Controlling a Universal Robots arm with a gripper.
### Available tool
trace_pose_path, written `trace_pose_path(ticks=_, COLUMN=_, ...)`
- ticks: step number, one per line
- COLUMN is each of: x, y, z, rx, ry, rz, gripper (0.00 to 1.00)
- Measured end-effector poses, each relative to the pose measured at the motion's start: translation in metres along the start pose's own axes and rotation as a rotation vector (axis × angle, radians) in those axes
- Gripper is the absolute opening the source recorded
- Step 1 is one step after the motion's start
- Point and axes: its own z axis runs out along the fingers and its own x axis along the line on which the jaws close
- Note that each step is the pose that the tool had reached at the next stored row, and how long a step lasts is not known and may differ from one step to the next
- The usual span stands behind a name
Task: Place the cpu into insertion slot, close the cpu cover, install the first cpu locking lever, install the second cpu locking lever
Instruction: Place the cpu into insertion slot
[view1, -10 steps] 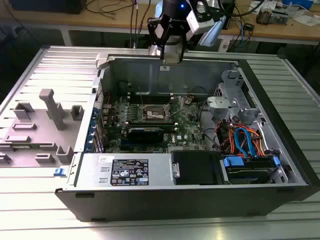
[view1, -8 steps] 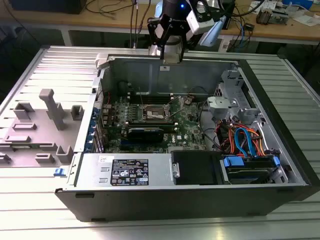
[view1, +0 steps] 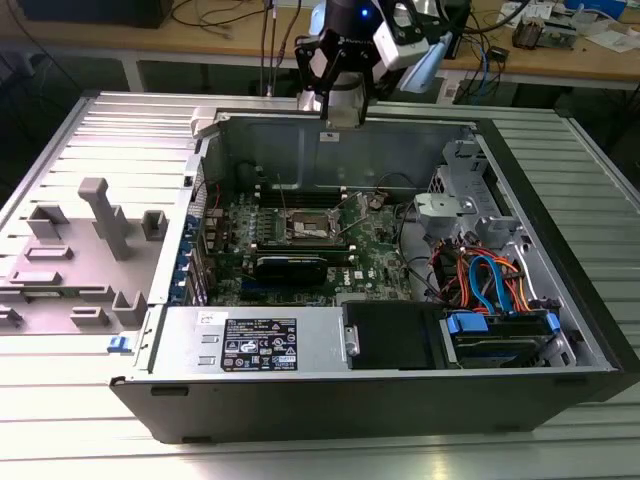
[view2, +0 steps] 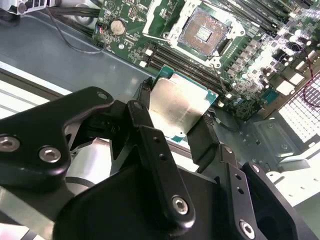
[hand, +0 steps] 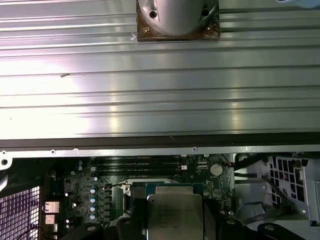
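Note:
My gripper (view2: 176, 107) is shut on the cpu (view2: 182, 97), a flat square chip with a dull silver top and a green edge, one black finger on each of two opposite sides. In the exterior view the gripper (view1: 340, 108) hangs above the rear wall of the open computer case. The insertion slot (view2: 202, 31) lies uncovered on the green board, with a dark centre and a silver rim; it sits mid-board in the exterior view (view1: 308, 228). The first wrist view has the cpu (hand: 175, 212) between the fingers, over the board. I cannot make out the cpu cover apart from the silver frame.
The open case (view1: 560, 300) holds a silver-grey power supply (view1: 255, 345), a drive bay with blue and orange cables (view1: 490, 285) and long black memory slots (view2: 260, 15). A grey fixture plate (view1: 80, 260) lies on the ribbed metal table at the exterior view's left.

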Motion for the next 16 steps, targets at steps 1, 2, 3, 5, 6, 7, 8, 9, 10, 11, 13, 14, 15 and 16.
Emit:
trace_pose_path(ticks=1, x=0.0, y=-0.0008, z=-0.0001, rx=0.0, ry=0.0, rz=0.0, gripper=0.54)
trace_pose_path(ticks=2, x=-0.0001, y=-0.0021, z=-0.0002, rx=0.0, ry=-0.0001, rz=0.0, gripper=0.54)
trace_pose_path(ticks=3, x=-0.0001, y=-0.0032, z=-0.0003, rx=0.0, ry=0.0, rz=0.0, gripper=0.54)
trace_pose_path(ticks=5, x=-0.0001, y=-0.0055, z=-0.0005, rx=0.0, ry=0.0, rz=0.0, gripper=0.54)
trace_pose_path(ticks=6, x=-0.0002, y=-0.007, z=-0.0006, rx=0.0, ry=0.0, rz=0.0, gripper=0.54)
trace_pose_path(ticks=7, x=-0.0002, y=-0.008, z=-0.0007, rx=0.0, ry=-0.0001, rz=0.0, gripper=0.54)
trace_pose_path(ticks=8, x=-0.0002, y=-0.009, z=-0.0008, rx=-0.0001, ry=-0.0001, rz=0.0, gripper=0.54)
trace_pose_path(ticks=9, x=-0.0002, y=-0.0101, z=-0.0008, rx=-0.0002, ry=-0.0001, rz=0.0, gripper=0.54)
trace_pose_path(ticks=10, x=-0.0002, y=-0.0102, z=-0.0008, rx=-0.0001, ry=-0.0001, rz=0.0, gripper=0.54)
trace_pose_path(ticks=11, x=-0.0002, y=-0.0102, z=-0.0009, rx=0.0, ry=-0.0001, rz=0.0, gripper=0.54)
trace_pose_path(ticks=13, x=-0.0003, y=-0.0106, z=-0.001, rx=0.0001, ry=0.0, rz=0.0, gripper=0.54)
trace_pose_path(ticks=14, x=-0.0003, y=-0.012, z=-0.0011, rx=0.0001, ry=0.0, rz=0.0, gripper=0.54)
trace_pose_path(ticks=15, x=-0.0003, y=-0.0137, z=-0.0013, rx=0.0001, ry=0.0, rz=0.0, gripper=0.54)
trace_pose_path(ticks=16, x=-0.0004, y=-0.0155, z=-0.0014, rx=0.0001, ry=0.0, rz=0.0, gripper=0.54)
